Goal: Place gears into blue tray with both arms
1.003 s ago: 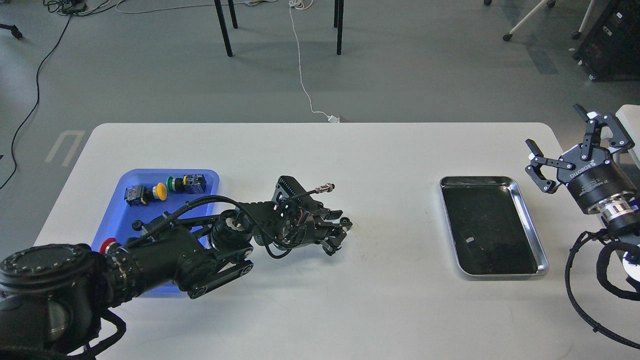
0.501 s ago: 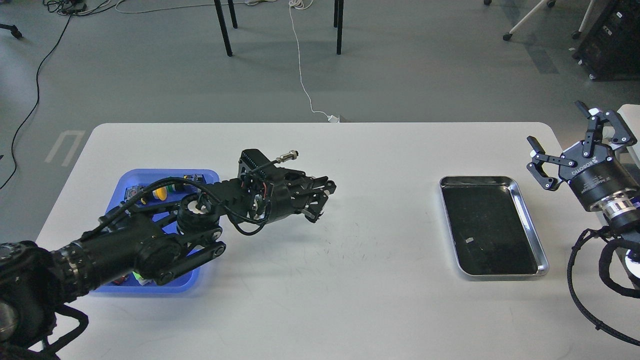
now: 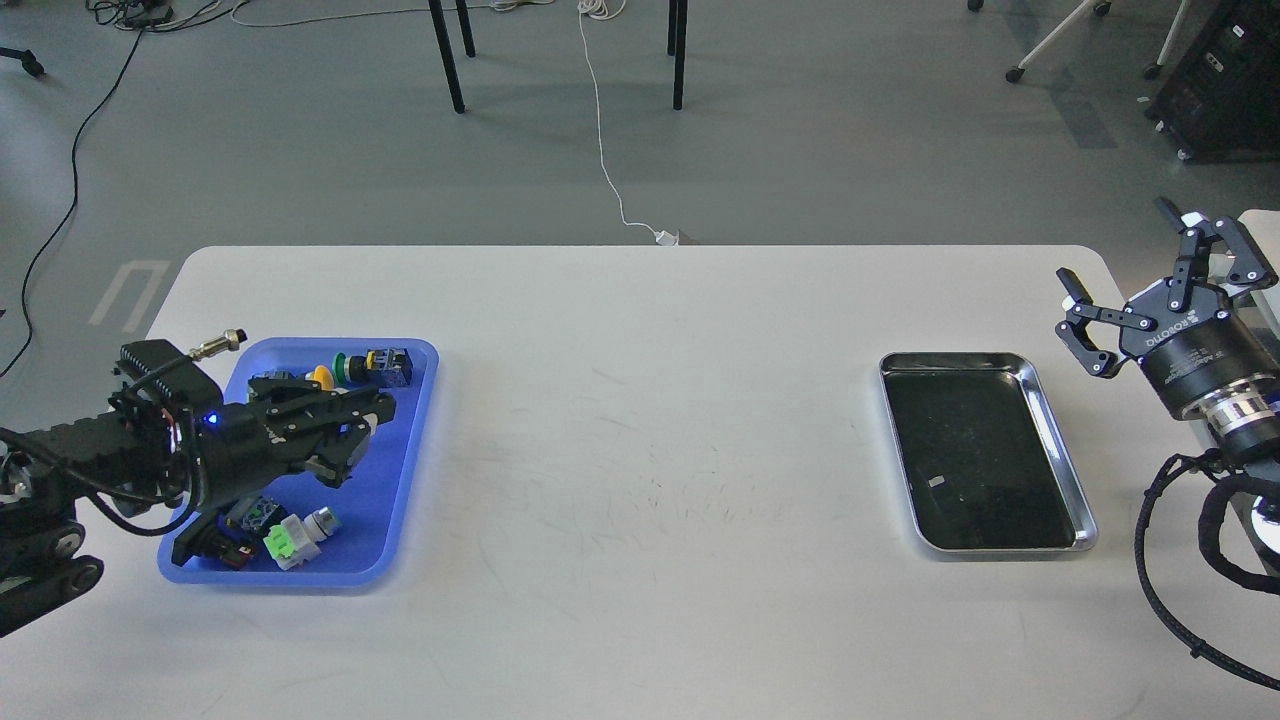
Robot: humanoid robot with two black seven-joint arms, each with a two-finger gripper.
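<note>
The blue tray [image 3: 405,470] lies at the table's left end and holds several coloured push-button switches. My left gripper [image 3: 362,436] hangs over the tray's middle, pointing right. Its dark fingers are close together, and I cannot make out whether anything sits between them. No gears show anywhere; any gear in the fingers is hidden. My right gripper [image 3: 1114,243] is raised off the table's right edge, beyond the steel tray, with its fingers spread wide and nothing between them.
A shiny steel tray [image 3: 1060,440] with a dark bottom sits at the right of the white table [image 3: 650,450]. Switches with yellow and green caps [image 3: 340,370] lie at the blue tray's far end, and a green-and-white one [image 3: 290,540] at its near end.
My left arm has swung left from the table's middle, carrying its gripper over the blue tray. The right arm has barely moved.
</note>
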